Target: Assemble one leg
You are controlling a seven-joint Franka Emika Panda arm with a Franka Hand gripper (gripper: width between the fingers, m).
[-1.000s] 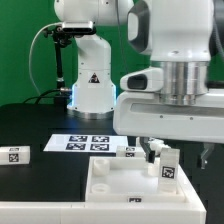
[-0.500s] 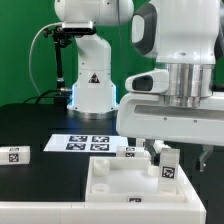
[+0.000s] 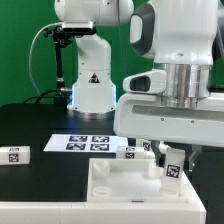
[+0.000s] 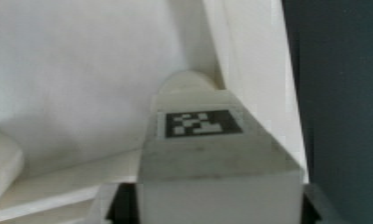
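Note:
My gripper is shut on a white leg with a black-and-white tag, held upright over the near right corner of the large white square panel. In the wrist view the leg fills the middle between the dark fingers, its tag facing the camera, with the panel's white surface and raised rim behind it. Whether the leg's lower end touches the panel is hidden. Three more legs lie on the table, one at the exterior view's left and two behind the panel.
The marker board lies flat on the black table behind the panel. The arm's white base stands at the back. A green wall closes the scene behind it.
The gripper has closed on the leg but hardly shifted. Nothing else has moved.

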